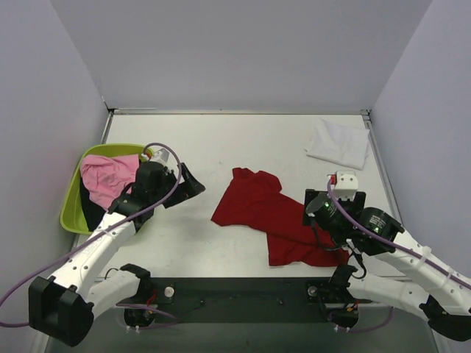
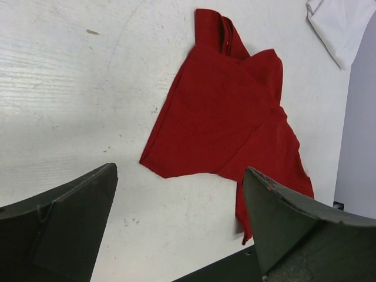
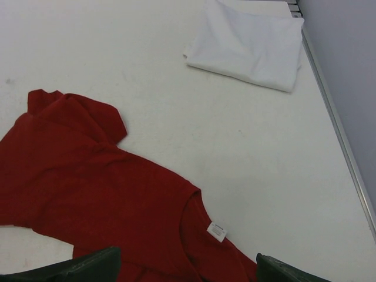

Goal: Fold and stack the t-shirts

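The green tub (image 1: 72, 212), holding the pink t-shirt (image 1: 109, 176) and the black t-shirt (image 1: 90, 209), sits just behind the left hand (image 2: 180, 170), whose fingers gape wide — empty. Ahead of it the deep red t-shirt (image 1: 254, 202) lies crumpled on the table (image 1: 221, 140). The right hand (image 3: 185, 264), fingers apart too, hovers over that shirt's near end — the folded white t-shirt (image 1: 338, 143) lies well beyond it.

Bare table (image 1: 221, 140) lies open around the red shirt (image 1: 257, 206). A white shirt (image 1: 338, 143) and green tub (image 1: 71, 213) block the sides.
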Controlling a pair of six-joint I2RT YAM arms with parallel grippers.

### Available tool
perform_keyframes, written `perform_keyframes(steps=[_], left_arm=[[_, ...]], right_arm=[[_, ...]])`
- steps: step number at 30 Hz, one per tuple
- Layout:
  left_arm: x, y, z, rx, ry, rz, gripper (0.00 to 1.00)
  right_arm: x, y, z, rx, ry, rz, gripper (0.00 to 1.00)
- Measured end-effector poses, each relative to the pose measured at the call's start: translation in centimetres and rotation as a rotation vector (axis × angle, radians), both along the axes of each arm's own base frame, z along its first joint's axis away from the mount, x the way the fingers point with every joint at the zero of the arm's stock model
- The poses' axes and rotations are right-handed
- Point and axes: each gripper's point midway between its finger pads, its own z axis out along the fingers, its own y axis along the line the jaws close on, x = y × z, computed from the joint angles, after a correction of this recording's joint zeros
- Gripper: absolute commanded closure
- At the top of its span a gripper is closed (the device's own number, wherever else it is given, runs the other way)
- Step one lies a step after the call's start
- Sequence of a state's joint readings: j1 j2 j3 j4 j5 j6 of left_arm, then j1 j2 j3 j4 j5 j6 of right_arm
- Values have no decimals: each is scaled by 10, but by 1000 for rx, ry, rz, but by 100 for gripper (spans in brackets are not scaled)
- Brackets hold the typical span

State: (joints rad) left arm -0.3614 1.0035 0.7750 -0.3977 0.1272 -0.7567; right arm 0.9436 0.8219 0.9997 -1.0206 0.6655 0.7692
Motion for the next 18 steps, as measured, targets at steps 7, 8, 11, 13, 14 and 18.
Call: perform_keyframes(steps=[7, 8, 11, 13, 14, 18], left_arm=[[-14, -39, -35, 28, 68, -111, 7], [-18, -45, -42, 35, 83, -129, 9], [-39, -62, -68, 79, 140, -186, 12], [-48, -68, -84, 108, 169, -209, 15], [-51, -70, -91, 119, 183, -214, 15], [-55, -64, -123, 178, 247, -189, 18]], right_arm=[[22, 47, -11, 22, 36, 44, 1], [25, 55, -17, 17, 49, 54, 1], [27, 69, -35, 7, 82, 76, 1], [27, 71, -39, 11, 87, 82, 1], [26, 72, -39, 15, 85, 84, 1], [26, 71, -39, 33, 71, 85, 1]])
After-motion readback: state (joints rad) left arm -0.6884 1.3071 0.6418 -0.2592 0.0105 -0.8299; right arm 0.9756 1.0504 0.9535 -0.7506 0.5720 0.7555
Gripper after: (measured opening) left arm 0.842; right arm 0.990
